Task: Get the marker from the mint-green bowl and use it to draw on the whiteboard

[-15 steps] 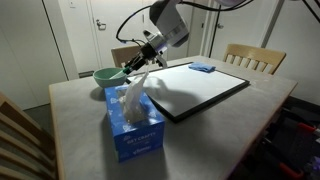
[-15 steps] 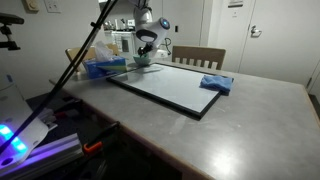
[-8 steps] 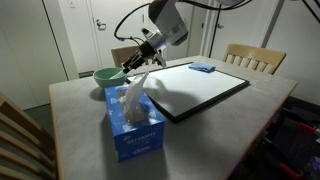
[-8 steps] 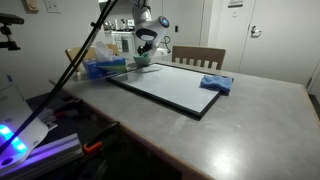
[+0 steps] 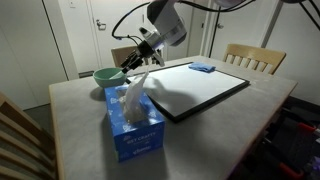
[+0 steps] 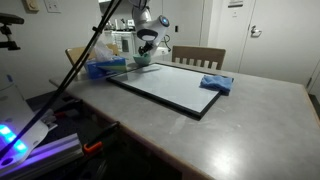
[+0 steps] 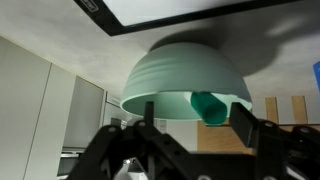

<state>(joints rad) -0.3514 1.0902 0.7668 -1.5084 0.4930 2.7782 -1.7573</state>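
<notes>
The mint-green bowl stands on the table beside the whiteboard's left corner. My gripper hangs tilted just over the bowl's rim. The wrist view is upside down: there the bowl fills the middle, and the marker, a teal-green stubby end, pokes out past its rim. My gripper stands open with one finger on each side of the marker, neither touching it. A strip of the whiteboard shows at the top. In an exterior view the bowl shows under the arm, next to the whiteboard.
A blue tissue box with a tissue sticking up stands close in front of the bowl. A flat blue cloth lies on the whiteboard's far corner. Wooden chairs stand at the table's far edges. The arm's black cables hang nearby.
The arm has barely shifted over the bowl. Bowl, whiteboard, tissue box and cloth lie where they were.
</notes>
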